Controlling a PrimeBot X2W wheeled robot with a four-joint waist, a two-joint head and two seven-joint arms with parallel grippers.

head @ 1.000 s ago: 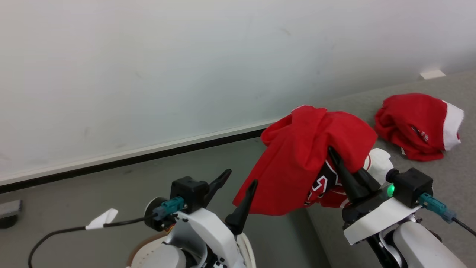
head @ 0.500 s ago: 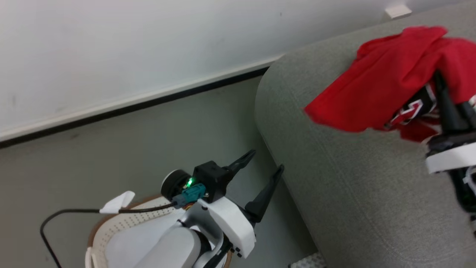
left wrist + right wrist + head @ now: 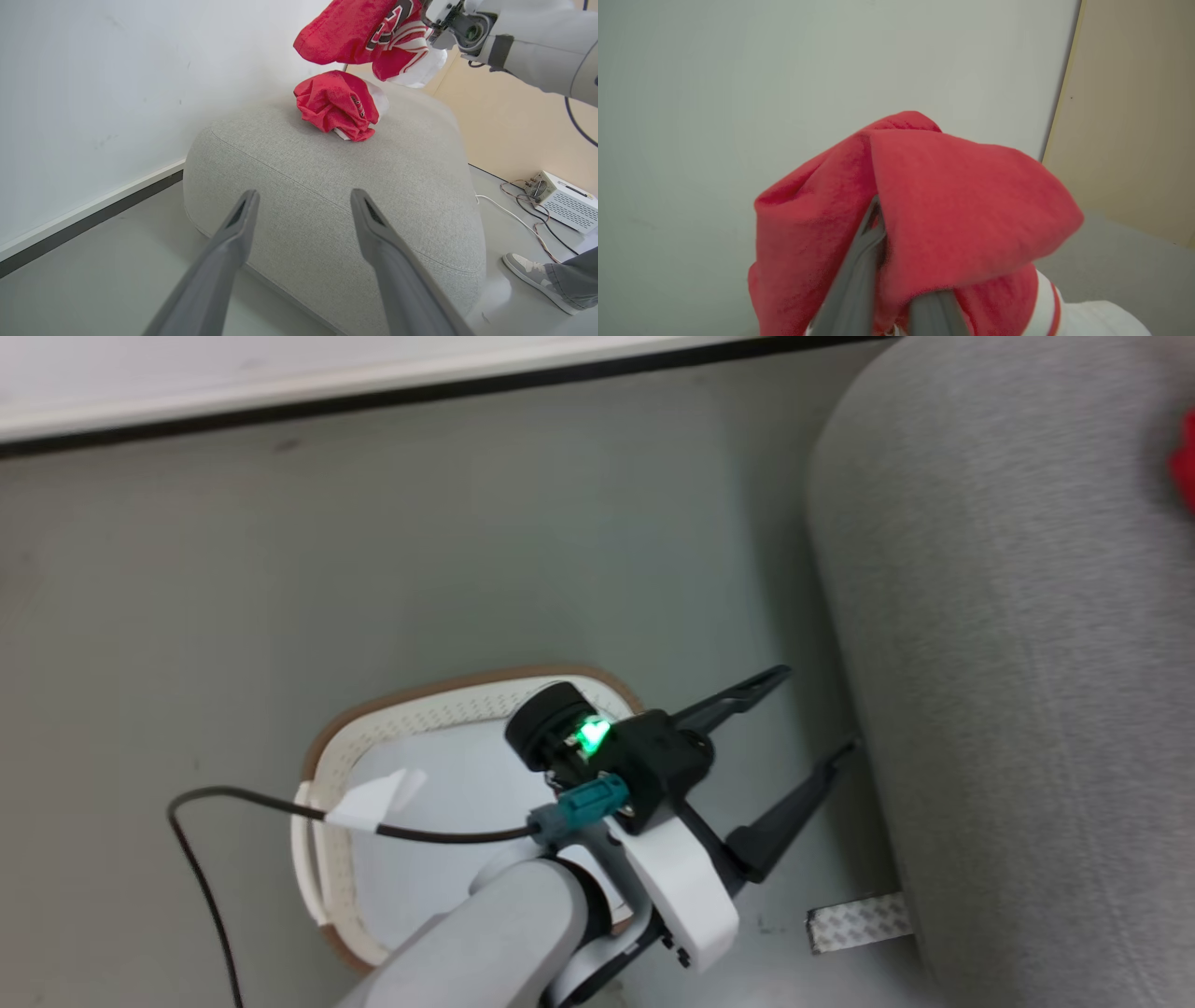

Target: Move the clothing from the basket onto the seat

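Observation:
My right gripper (image 3: 883,233) is shut on a bright red garment (image 3: 952,210) that drapes over its fingers; in the left wrist view this garment (image 3: 355,28) hangs high above the far end of the light grey seat (image 3: 327,186). A second red garment (image 3: 336,105) lies crumpled on the seat top. My left gripper (image 3: 817,709) is open and holds nothing, low beside the seat's side (image 3: 980,663), fingers (image 3: 224,261) pointing at it. Under the left arm stands the cream basket (image 3: 448,695) with its brown rim, empty.
A white wall with a dark baseboard (image 3: 373,397) runs behind the grey floor. A metal foot plate (image 3: 854,922) sits at the seat's base. A person's shoe (image 3: 528,270), a white box (image 3: 560,200) and cables lie on the floor past the seat.
The head camera has tipped down and turned, so the basket and floor now show. The right gripper and its red garment have slid off the right edge. The left gripper stays open.

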